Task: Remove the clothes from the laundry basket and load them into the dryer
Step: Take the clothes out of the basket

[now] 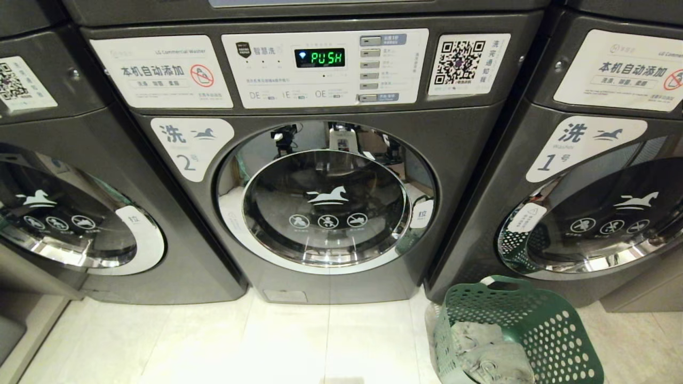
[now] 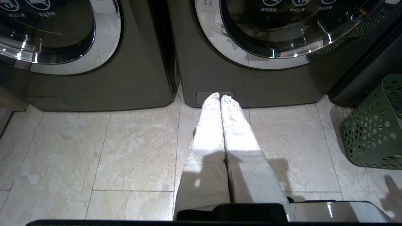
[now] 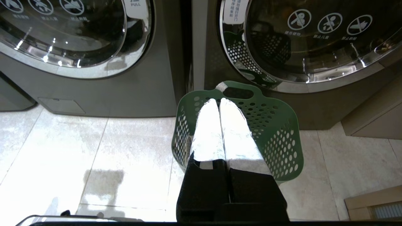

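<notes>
The green laundry basket (image 1: 525,325) stands on the tiled floor (image 1: 213,341) at the near right, just in front of the right-hand machine (image 1: 587,186) and to the right of the middle machine (image 1: 325,176), whose round door (image 1: 326,205) is closed and whose display reads PUSH. In the right wrist view the right claw (image 3: 219,101) hangs over the basket's (image 3: 282,138) opening, its two white-wrapped fingers (image 3: 207,131) pressed together and clenched on nothing. In the left wrist view the left claw (image 2: 219,95) points at the foot of the middle machine (image 2: 251,81), fingers (image 2: 207,131) likewise clenched together and empty, with the basket (image 2: 373,125) well off to its right. Three front-loading machines show in a row, counting the left-hand machine (image 1: 80,202), all with doors closed. There is one basket, and it holds crumpled grey clothes (image 1: 488,352) heaped at its bottom; how many pieces cannot be told.
</notes>
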